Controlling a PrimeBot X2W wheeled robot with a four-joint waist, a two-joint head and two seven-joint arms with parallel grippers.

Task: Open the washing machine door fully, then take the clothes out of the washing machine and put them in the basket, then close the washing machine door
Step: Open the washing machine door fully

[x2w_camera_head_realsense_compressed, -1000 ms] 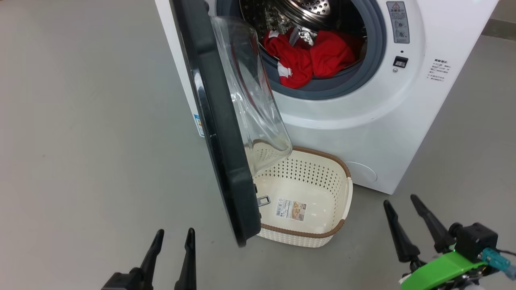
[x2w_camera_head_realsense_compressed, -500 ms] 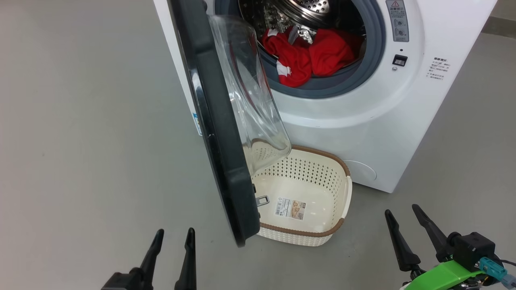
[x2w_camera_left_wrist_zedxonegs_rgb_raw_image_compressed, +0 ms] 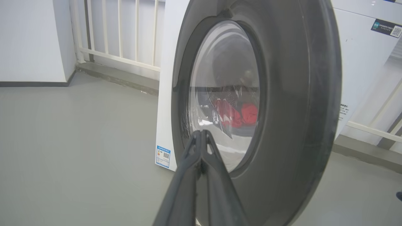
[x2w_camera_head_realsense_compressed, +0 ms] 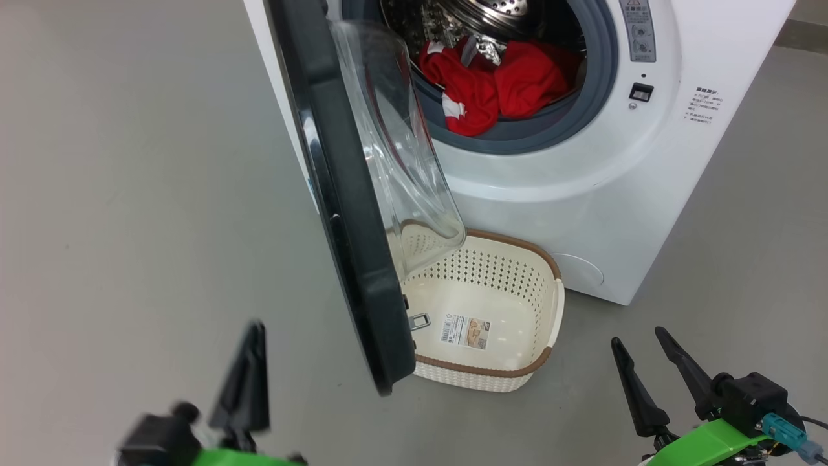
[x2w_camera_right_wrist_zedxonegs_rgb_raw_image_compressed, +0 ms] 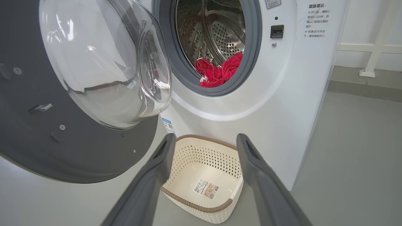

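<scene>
Head view shows us the washing machine door (x2w_camera_head_realsense_compressed: 352, 259) half open over the basket (x2w_camera_head_realsense_compressed: 555, 310), the clothes (x2w_camera_head_realsense_compressed: 498, 84) lying in the drum (x2w_camera_head_realsense_compressed: 498, 16). Our left jaws are closed on nothing, we think to push the door wider; right jaws stand open

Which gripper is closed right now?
The left gripper: its fingers are pressed together, pointing at the washing machine door. The right gripper has its fingers wide apart.

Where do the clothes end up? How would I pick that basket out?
Find the big white washing machine. On the floor right at its front, next to the open round door, sits the basket. It is cream, full of small holes, with a brown rim and a paper label inside.
</scene>
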